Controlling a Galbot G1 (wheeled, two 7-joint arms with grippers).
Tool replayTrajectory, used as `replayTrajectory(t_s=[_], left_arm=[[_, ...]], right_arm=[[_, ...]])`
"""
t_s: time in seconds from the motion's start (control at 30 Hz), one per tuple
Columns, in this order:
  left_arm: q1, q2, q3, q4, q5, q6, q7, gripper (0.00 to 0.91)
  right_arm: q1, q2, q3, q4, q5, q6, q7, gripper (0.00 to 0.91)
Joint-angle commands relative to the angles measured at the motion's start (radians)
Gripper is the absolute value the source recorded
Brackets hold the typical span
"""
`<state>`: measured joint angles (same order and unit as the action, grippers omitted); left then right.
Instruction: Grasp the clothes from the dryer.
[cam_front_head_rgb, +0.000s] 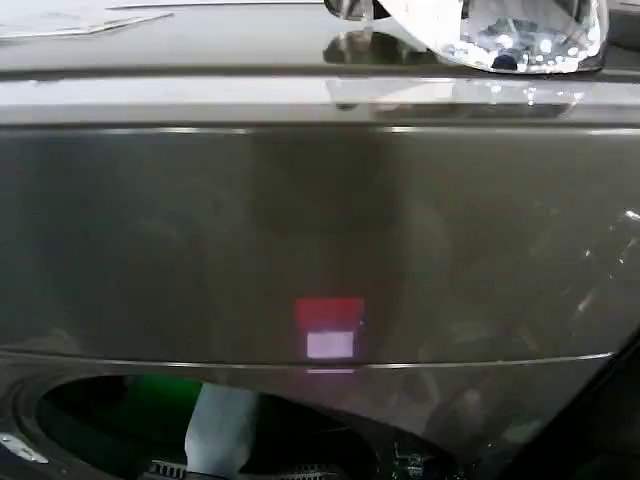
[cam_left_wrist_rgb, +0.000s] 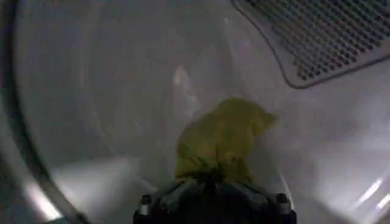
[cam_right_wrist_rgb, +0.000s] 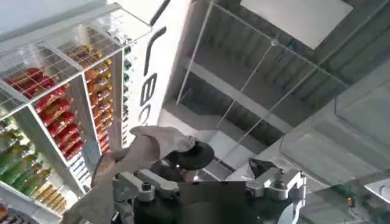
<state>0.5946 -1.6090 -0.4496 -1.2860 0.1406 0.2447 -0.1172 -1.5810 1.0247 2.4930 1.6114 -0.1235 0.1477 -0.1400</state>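
One arm worked | I had the left gripper (cam_left_wrist_rgb: 210, 182) inside the dryer (cam_front_head_rgb: 320, 240) drum, clenched on the clothes (cam_left_wrist_rgb: 220, 137) | right gripper (cam_right_wrist_rgb: 201, 182) outside the dryer, grip unreadable.

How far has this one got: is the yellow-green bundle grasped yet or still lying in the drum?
Done: the left tool is inside the dryer drum, right at the yellow-green clothes. In hand: the bundle's lower edge sits at the tool's tip, and the grasp has closed. Left: drawing the clothes out through the porthole. The right tool waits outside, pointed up toward a shelf rack.
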Motion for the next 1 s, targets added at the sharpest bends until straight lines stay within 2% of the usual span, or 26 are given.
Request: replayTrajectory(t_s=[0.03, 0.23, 0.37, 0.47, 1.0], left_arm=[[0.029, -0.049, 0.005, -0.027, -0.1, -0.023, -0.107, 0.0], [0.022, -0.049, 0.006, -0.015, -0.101, -0.022, -0.102, 0.0], [0.019, -0.049, 0.006, -0.013, -0.102, -0.022, -0.101, 0.0], [0.013, -0.049, 0.006, -0.006, -0.106, -0.023, -0.101, 0.0], [-0.001, -0.049, 0.009, 0.007, -0.127, -0.016, -0.092, 0.0]], right_arm=[[-0.001, 0.004, -0.011, 0.025, 0.035, -0.072, 0.01, 0.907], [0.005, 0.005, -0.02, 0.043, 0.08, -0.109, 0.017, 0.907], [0.008, 0.008, -0.016, 0.062, 0.097, -0.165, 0.016, 0.907], [0.008, 0.007, -0.021, 0.049, 0.104, -0.115, 0.008, 0.907], [0.009, 0.006, -0.022, 0.041, 0.098, -0.115, 0.012, 0.907]])
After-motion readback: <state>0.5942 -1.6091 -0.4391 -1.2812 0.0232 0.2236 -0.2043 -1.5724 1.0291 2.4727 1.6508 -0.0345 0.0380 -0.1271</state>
